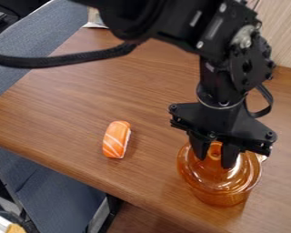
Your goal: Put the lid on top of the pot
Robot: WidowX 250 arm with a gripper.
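Observation:
My black gripper (215, 160) hangs at the right of the camera view, low over the lid, around its knob. The lid (242, 175) is clear amber, round and domed, with a small knob in the middle. Beneath it shows the amber see-through pot (222, 199), near the front right of the table. The lid lies over the pot's opening and looks about level. The gripper hides the back part of the lid and pot. Whether the lid's rim rests fully on the pot, I cannot tell.
An orange sushi toy with white stripes (116, 139) lies left of the pot on the brown wooden table (81, 100). The table's front edge runs close to the pot. A wooden wall (283, 34) stands behind at the right.

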